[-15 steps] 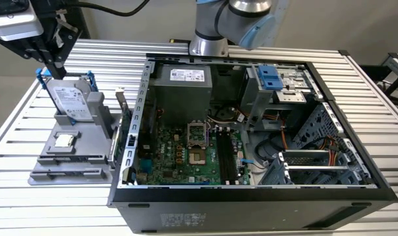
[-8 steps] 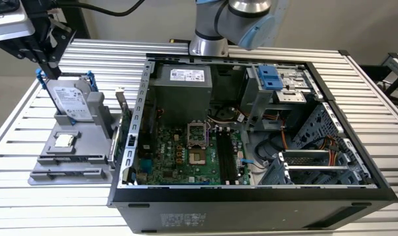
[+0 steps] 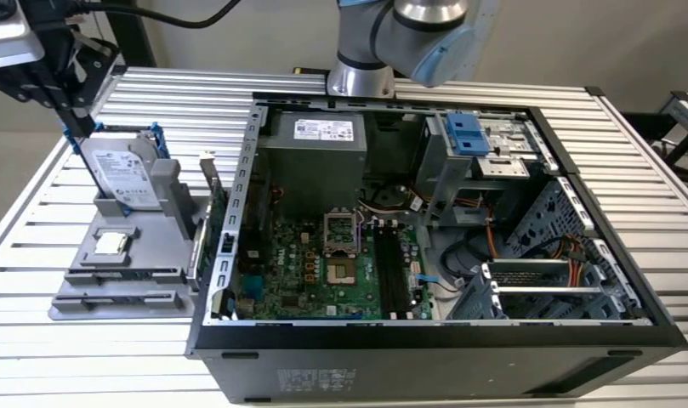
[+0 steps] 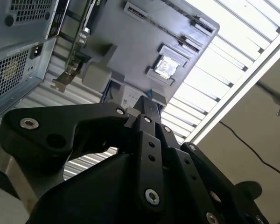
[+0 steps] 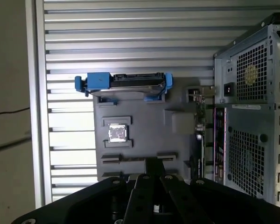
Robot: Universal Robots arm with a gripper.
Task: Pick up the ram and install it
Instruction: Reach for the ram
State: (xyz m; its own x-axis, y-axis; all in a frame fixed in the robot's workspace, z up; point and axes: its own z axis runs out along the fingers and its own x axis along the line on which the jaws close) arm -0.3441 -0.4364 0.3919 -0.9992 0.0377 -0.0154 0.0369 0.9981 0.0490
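Over the grey holder, your gripper hangs with fingers pinched together and nothing in them, so you are at the pick-up step; the ram seems to stand on edge in that holder, and I think grabbing it needs open fingers first.

Bright, even light; glare blows out table slats in second wrist view.
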